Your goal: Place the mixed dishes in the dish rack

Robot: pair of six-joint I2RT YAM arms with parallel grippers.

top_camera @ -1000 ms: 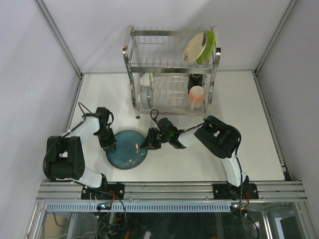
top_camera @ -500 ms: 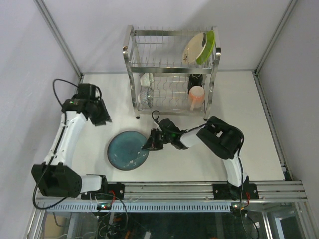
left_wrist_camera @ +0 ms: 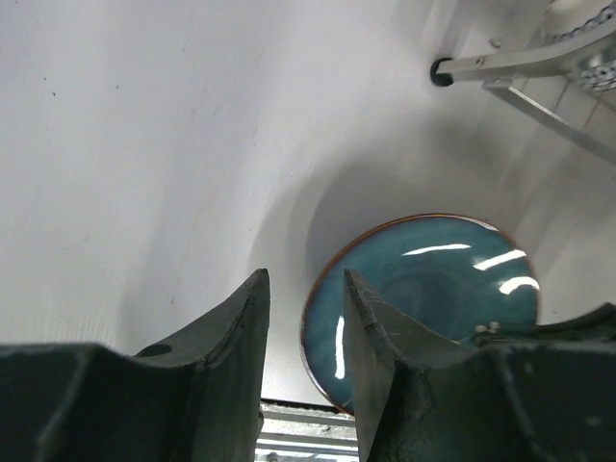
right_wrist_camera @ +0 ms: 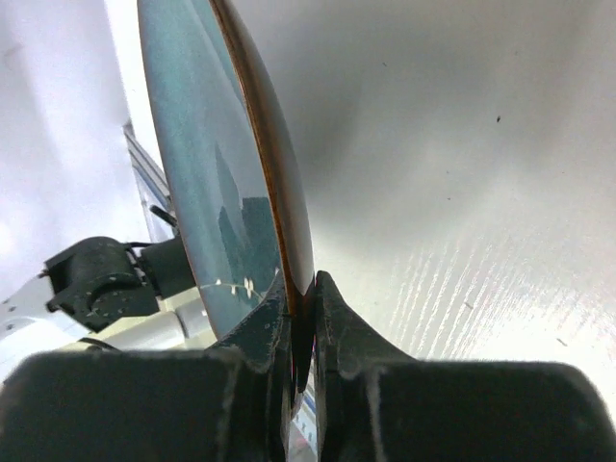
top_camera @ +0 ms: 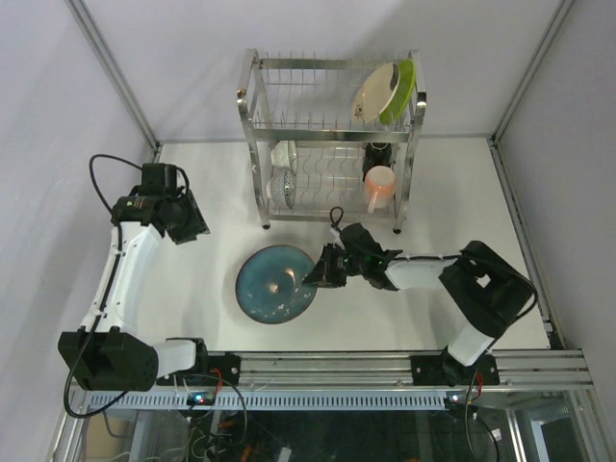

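Right gripper (right_wrist_camera: 301, 294) pinches the blue-grey plate (right_wrist_camera: 207, 183) by its rim; left gripper (left_wrist_camera: 304, 289) gapes empty, the plate beyond its fingertips.

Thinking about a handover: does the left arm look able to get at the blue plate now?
Probably yes: only bare table lies between the left fingers and the plate, and the right fingers pinch only its far rim.

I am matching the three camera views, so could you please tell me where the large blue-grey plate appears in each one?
Top external: the large blue-grey plate is mid-table, before the dish rack, right claw on its right rim.
Left wrist: plate at lower right, beyond the open left claw.
Right wrist: plate edge-on at upper left, rim pinched.
Shared landmark: the white table.
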